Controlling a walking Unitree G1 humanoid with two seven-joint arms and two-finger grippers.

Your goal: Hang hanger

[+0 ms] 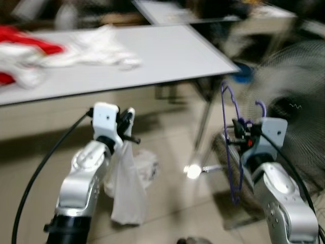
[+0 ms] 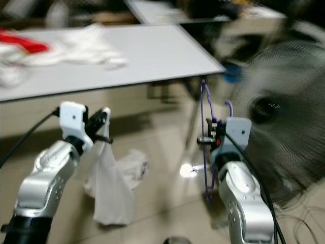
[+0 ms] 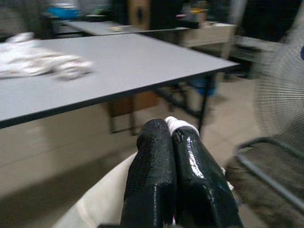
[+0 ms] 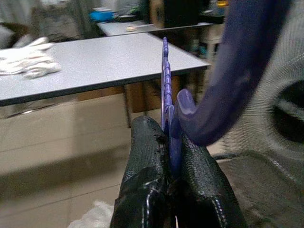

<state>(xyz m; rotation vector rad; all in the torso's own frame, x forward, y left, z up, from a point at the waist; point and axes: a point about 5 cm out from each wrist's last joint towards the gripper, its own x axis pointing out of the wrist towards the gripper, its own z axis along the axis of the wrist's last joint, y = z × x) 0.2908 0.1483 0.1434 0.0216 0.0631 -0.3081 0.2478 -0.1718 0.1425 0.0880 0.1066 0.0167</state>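
Beside the fan, right gripper (image 1: 242, 133) pinches purple hanger (image 1: 229, 152).

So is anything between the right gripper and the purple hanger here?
No. The right gripper is already shut on the purple hanger, whose frame stands upright in front of the fan. The left gripper is shut on a white garment. No rail or hook to hang it on can be made out.
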